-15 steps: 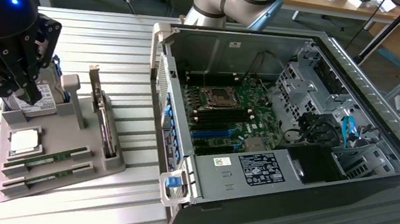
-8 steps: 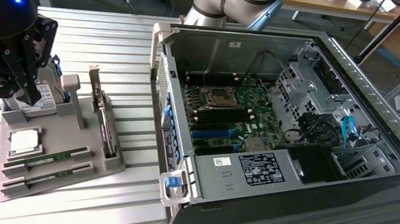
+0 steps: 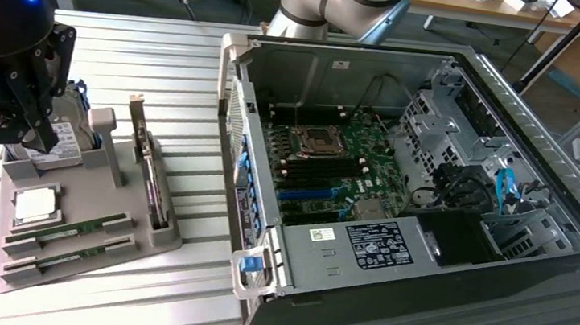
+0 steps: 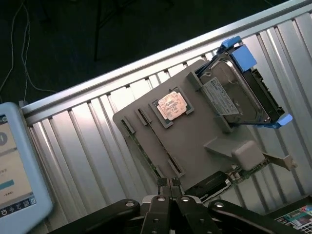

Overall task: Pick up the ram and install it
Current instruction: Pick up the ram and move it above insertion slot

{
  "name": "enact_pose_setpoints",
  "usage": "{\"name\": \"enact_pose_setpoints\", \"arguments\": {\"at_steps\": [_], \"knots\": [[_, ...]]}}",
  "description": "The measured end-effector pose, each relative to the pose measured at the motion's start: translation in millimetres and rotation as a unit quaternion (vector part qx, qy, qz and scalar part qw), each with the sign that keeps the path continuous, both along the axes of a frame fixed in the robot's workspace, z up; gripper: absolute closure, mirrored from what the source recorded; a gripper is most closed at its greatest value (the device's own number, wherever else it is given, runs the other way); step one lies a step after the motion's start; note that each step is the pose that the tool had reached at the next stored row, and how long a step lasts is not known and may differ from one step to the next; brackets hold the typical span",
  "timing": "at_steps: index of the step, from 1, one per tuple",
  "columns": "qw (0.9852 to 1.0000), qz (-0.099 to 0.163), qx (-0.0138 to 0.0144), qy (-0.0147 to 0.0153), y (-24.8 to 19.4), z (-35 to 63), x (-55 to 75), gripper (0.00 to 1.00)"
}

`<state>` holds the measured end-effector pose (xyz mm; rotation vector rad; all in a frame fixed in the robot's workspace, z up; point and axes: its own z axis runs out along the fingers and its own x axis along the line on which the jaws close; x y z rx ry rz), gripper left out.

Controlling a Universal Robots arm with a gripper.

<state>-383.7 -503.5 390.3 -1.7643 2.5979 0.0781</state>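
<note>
- Fingers (image 4: 161, 191) hover over the grey moulded parts tray (image 3: 101, 215), above its hard-drive end. In the wrist view the tips sit pressed together, narrow, with nothing between them.
- Long narrow green circuit-board ram (image 3: 67, 230): two sticks, each in its own slot at the tray's near end, just beside the square silver processor chip (image 3: 36, 204). Neither is touched, so the pick isn't done.
- I'd say the slots keep the sticks parallel and apart so each has an edge free to pinch.
- Silver hard drive in blue rails (image 4: 239, 92) and upright green card with metal bracket (image 3: 149, 168) stand on the same tray; not my targets.
- Open black-and-grey computer case (image 3: 474, 255) lies on its side at the exterior view's right, with the green motherboard (image 3: 338, 163) facing up, probably so parts can go in from above.
- Ribbed silver metal surface (image 3: 171, 61) carries the tray and case.
- Light-blue-framed tablet (image 4: 17, 165) at the surface's edge.
- Room: wooden benches behind, dark floor with loose cables.
</note>
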Motion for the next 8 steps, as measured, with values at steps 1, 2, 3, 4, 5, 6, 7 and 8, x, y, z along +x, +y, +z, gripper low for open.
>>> {"name": "enact_pose_setpoints", "arguments": {"at_steps": [1, 2, 3, 4, 5, 6, 7, 8], "knots": [[1.0000, 0.008, 0.0000, 0.0000, 0.0, 0.0, 0.0, 0.89], [0.9999, 0.015, 0.0000, 0.0000, -0.1, 0.0, 0.0, 0.89], [0.9997, 0.024, 0.0000, 0.0000, -0.1, 0.0, 0.0, 0.89], [0.9995, 0.030, 0.0000, 0.0000, -0.1, 0.0, 0.0, 0.89], [0.9993, 0.036, 0.0000, 0.0000, -0.2, 0.0, 0.0, 0.89], [0.9991, 0.042, 0.0000, 0.0000, -0.2, 0.0, 0.0, 0.89], [0.9989, 0.048, 0.0000, 0.0000, -0.2, 0.0, 0.0, 0.89], [0.9984, 0.056, 0.0000, 0.0000, -0.3, 0.0, 0.0, 0.89]]}}
